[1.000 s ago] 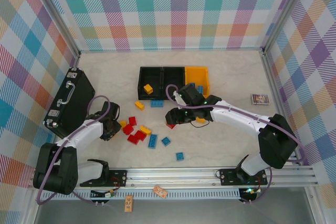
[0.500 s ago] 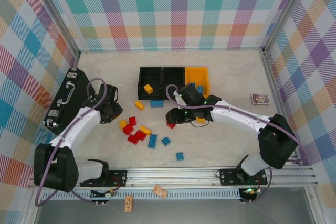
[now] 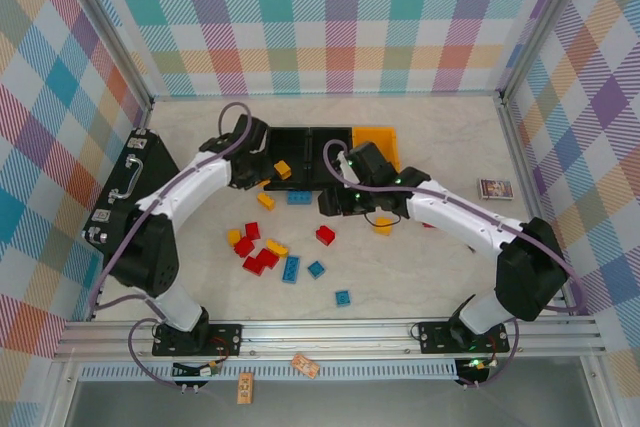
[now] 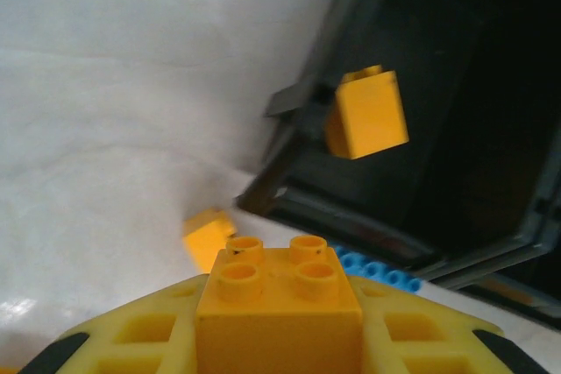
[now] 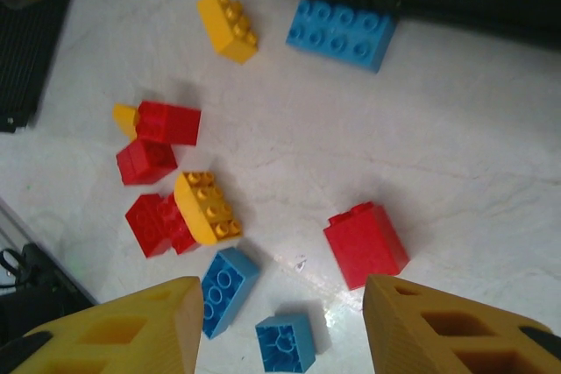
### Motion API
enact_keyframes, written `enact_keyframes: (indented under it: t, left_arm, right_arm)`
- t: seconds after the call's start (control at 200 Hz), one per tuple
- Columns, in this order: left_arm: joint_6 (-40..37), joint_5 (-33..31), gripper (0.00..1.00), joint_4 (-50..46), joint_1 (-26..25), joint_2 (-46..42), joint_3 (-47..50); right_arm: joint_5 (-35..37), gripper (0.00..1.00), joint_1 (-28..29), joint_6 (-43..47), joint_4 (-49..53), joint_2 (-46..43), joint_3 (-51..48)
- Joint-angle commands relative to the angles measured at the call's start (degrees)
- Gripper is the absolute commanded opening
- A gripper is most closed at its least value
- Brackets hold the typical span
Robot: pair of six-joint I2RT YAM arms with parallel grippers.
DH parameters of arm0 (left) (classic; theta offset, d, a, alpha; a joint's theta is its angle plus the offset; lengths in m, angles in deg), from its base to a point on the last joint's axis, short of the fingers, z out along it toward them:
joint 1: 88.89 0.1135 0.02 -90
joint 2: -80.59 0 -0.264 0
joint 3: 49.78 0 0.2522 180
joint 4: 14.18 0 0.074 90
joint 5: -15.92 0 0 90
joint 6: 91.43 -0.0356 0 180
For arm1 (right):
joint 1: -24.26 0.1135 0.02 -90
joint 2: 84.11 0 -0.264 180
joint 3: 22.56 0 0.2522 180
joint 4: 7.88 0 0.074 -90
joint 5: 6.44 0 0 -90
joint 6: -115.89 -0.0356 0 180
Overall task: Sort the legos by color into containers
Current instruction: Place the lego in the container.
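My left gripper [image 4: 279, 339] is shut on a yellow lego [image 4: 279, 304], hovering by the near left corner of the left black container [image 3: 287, 147]. A yellow lego [image 4: 366, 114] lies inside that container. In the top view the left gripper [image 3: 256, 176] is at the container's front wall. A second black container [image 3: 330, 145] and a yellow-orange container [image 3: 378, 145] stand to its right. My right gripper [image 5: 280, 326] is open above the table, with a red lego [image 5: 365, 244] lying free just ahead of its fingers [image 5: 456, 326]. That red lego [image 3: 325, 235] sits alone on the table.
Loose legos lie mid-table: a red cluster [image 3: 255, 247], a yellow one [image 3: 266, 200], blue ones [image 3: 290, 267] [image 3: 343, 297] and one by the bins [image 3: 298, 197]. A black briefcase [image 3: 130, 192] lies at the left and a picture card [image 3: 495, 188] at the right.
The left arm has swung from the brick pile up to the left black bin, carrying the yellow lego. The right gripper has stayed open, moved toward the bins, and left the red lego on the table.
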Motion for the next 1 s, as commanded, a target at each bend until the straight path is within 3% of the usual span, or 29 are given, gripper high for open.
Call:
enact_keyframes:
  t: [0.0,0.465,0.74,0.995]
  left_arm:
    - [-2.3,0.7,0.25,-2.4,-1.2,4.4,-5.8]
    - [-3.0,3.1,0.29,-4.1,-1.4,22.4,-23.0]
    - [-2.8,2.3,0.33,-4.5,-1.4,26.4,-27.4]
    - [-2.5,2.3,0.46,-3.4,-1.4,26.8,-27.8]
  right_arm:
    - [1.4,0.52,-1.6,0.1,2.2,0.0,2.5]
    - [1.8,0.52,-2.5,-0.6,2.4,-1.1,0.9]
    - [2.3,0.52,-2.6,-1.1,2.5,-1.6,-0.4]
    - [2.0,0.52,-2.6,-1.9,2.1,-2.4,-1.3]
